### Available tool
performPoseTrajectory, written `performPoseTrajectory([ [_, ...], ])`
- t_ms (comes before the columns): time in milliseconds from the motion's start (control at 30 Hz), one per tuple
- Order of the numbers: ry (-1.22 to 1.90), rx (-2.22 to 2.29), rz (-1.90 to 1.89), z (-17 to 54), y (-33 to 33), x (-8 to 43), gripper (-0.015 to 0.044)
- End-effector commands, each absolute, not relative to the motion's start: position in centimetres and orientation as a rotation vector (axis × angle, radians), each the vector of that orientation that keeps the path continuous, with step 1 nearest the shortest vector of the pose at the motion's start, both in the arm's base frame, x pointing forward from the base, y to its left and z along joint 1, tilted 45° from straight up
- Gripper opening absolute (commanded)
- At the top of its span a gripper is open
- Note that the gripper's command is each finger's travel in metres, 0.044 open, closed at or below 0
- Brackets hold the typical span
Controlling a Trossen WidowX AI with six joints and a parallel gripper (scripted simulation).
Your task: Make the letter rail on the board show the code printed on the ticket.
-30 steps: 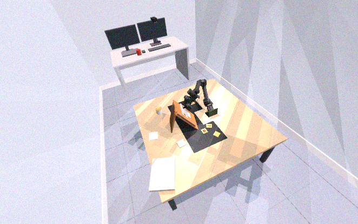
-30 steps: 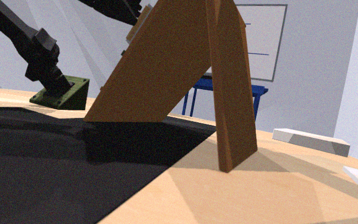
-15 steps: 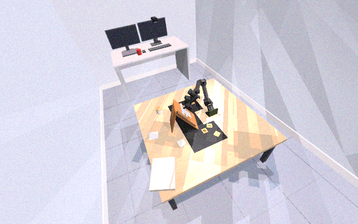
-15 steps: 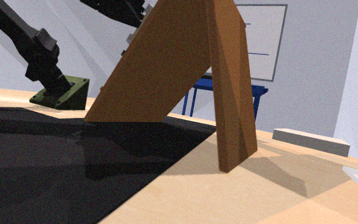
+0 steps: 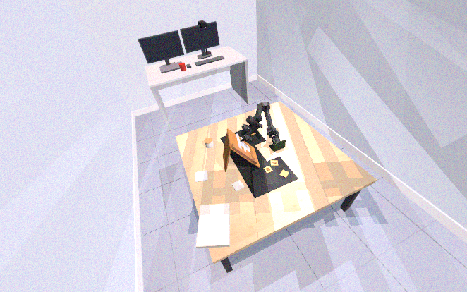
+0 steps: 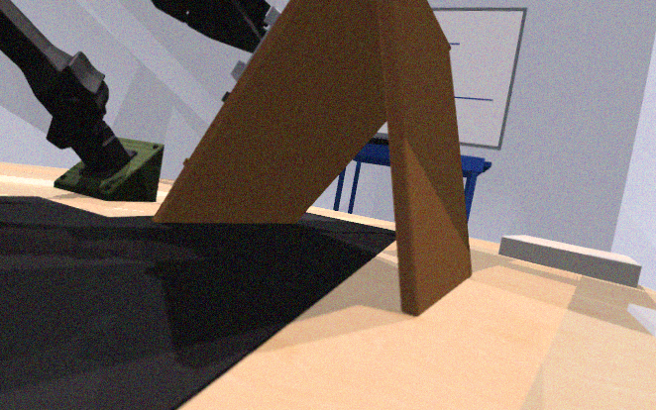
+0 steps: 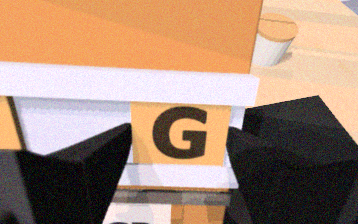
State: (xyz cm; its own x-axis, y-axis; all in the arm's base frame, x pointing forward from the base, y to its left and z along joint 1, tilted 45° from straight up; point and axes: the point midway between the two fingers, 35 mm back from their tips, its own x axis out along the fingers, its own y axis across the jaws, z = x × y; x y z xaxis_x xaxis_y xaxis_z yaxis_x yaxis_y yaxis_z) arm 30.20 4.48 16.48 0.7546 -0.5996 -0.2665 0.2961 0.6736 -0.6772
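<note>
The orange board point(image 5: 255, 161) point(image 6: 297, 99) point(image 7: 125, 30) leans on its prop on the black mat. Its white rail point(image 7: 75, 80) crosses the wrist view. My gripper point(image 7: 179, 132) is shut on the G tile point(image 7: 216, 112), upright and readable between the rail's lips, just inside the rail's right end. Another tile point(image 7: 7, 127) shows at the left edge of the wrist view, with bare rail between the two. A white card with cut-off dark print point(image 7: 125, 212) is below the rail; its code cannot be read. Loose tiles point(image 5: 274, 162) point(image 5: 268, 169) point(image 5: 284, 173) lie on the mat.
A jar with an orange lid point(image 5: 209, 142) point(image 7: 272, 42) stands beyond the board's right end. White squares point(image 5: 201, 175) point(image 5: 238, 185) and a large white slab point(image 5: 213, 227) point(image 6: 570, 259) lie on the table. The prop leg point(image 6: 431, 238) stands behind the board.
</note>
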Motion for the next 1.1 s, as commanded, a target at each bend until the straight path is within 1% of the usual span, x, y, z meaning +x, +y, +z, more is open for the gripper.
performPoseTrajectory([
  [0,0.502,-0.652,-0.532,16.3,4.6,30.3,0.0000],
  [1067,0.501,-0.652,-0.532,15.2,5.7,30.8,0.0000],
])
